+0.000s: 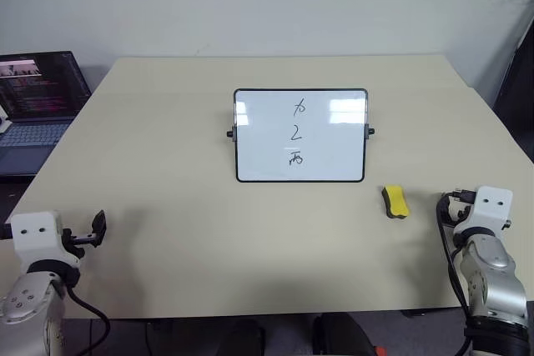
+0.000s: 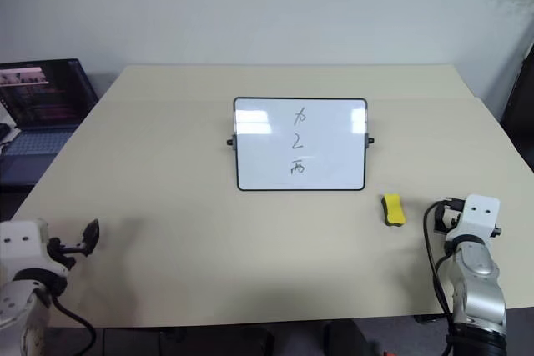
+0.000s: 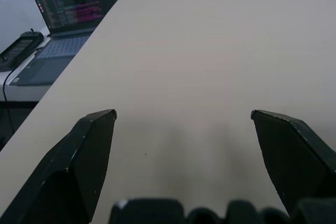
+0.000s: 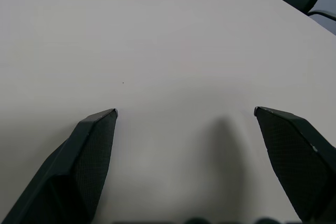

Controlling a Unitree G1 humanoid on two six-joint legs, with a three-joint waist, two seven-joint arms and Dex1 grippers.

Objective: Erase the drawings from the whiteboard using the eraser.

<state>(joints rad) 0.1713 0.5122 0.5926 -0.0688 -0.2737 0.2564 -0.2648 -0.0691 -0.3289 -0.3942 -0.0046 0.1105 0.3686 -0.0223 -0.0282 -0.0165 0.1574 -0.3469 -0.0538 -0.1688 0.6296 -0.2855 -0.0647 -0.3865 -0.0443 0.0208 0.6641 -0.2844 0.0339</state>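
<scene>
**Beige tabletop, board unwiped, both arms moving at the near edge**

Beige laminate fills the scene, and at its near edge the two arms move low and well apart. The left gripper point(image 3: 182, 114) hovers over bare tabletop point(image 1: 192, 231) at the near left corner, its jaws spread wide and holding nothing. The right gripper point(image 4: 185, 112) is at the near right corner, its jaws equally wide and empty, with bare surface between them.

Just beyond the right arm and a little toward the middle lies the eraser point(image 1: 395, 202), a small yellow block with a dark underside, resting flat on the tabletop and touched by neither gripper. It sits near the whiteboard's lower right corner but clear of it.

Farther in, at the centre of the tabletop, the whiteboard point(image 1: 259, 135) stands propped and tilted back, black-framed with a small knob on each side. The drawings point(image 1: 295, 132), three thin dark scribbles in a short column, sit at about the board's middle, all of them intact.

At the far left, off the tabletop's edge, an open laptop point(image 1: 37, 97) shows a lit dark screen. A pale wall closes the background.
</scene>
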